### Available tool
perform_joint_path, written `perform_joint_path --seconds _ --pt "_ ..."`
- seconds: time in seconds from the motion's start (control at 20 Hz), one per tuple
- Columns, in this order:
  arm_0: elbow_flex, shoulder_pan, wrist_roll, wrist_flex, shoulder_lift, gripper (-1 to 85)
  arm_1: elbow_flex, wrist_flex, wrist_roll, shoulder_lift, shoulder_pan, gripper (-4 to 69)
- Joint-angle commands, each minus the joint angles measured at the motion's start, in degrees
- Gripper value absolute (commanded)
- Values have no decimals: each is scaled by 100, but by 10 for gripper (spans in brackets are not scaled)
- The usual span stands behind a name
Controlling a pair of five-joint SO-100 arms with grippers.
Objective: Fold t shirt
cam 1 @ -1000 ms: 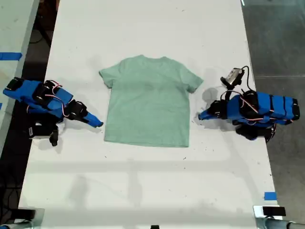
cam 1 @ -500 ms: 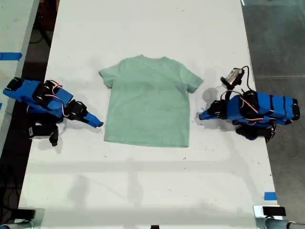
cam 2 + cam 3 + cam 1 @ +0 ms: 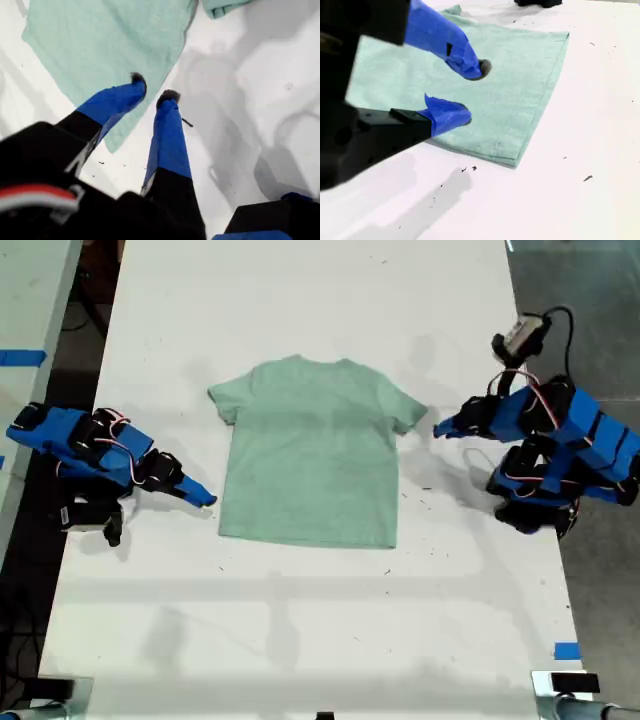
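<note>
One long white worktop fills most of the exterior view, matte, smooth and dotted with small dark specks. Off its edge on the exterior view's left, past a dark gap, stands a second pale surface with a strip of blue tape on it. On the exterior view's right the floor is grey, and another bit of blue tape sits near the worktop's lower right corner in that view.

At the exterior view's left edge lies the arm carrying my second claw, low over the worktop, its blue tip just beside the shirt's side edge and not touching the cloth. In the second wrist view my second claw is parted to a moderate gap and holds nothing.

The t shirt lies flat in the middle of the worktop between the two arms, neck toward the exterior view's top, both short sleeves spread out and hem straight. It is soft pale mint-green cloth with a fine weave and stitched edges.

On the exterior view's right, my first claw is held just off the nearer sleeve, lifted above the worktop with its shadow on the white surface below. In the first wrist view its dark-tipped jaws stand narrowly apart and empty, above the shirt's side edge.
</note>
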Motion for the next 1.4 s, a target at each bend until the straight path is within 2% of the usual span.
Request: perform_joint_path --seconds 0.0,0.2,0.35,0.5,0.6,0.75,0.85,0.95,1.1,1.25,1.35 --pt "44 44 -79 -9 26 112 -2013 62 -888 -2171 976 205" --pt "44 44 -79 -9 26 112 -2979 -580 -1626 -4553 2057 246" --pt "44 44 -79 -9 26 112 -2979 -1327 -1749 -5739 2514 237" --pt "44 44 -79 -9 26 112 -2874 -1819 -1714 -6486 2689 233" --pt "44 44 -79 -9 26 112 -2707 -2145 -1687 -6838 2751 217" --pt "44 44 -79 -9 26 112 -2514 -2435 -1591 -7269 2821 114" --pt "44 44 -79 -9 26 112 -2470 -2426 -1512 -7233 2856 10" --pt "44 44 -79 -9 26 112 -2522 -2285 -1512 -6987 2892 11" --pt "44 44 -79 -9 26 112 -3182 -1556 -1521 -6407 2716 11" --pt "44 44 -79 -9 26 112 -4632 -677 -1424 -6196 1951 11" --pt "44 44 -79 -9 26 112 -5423 -571 -1266 -6275 1274 11"
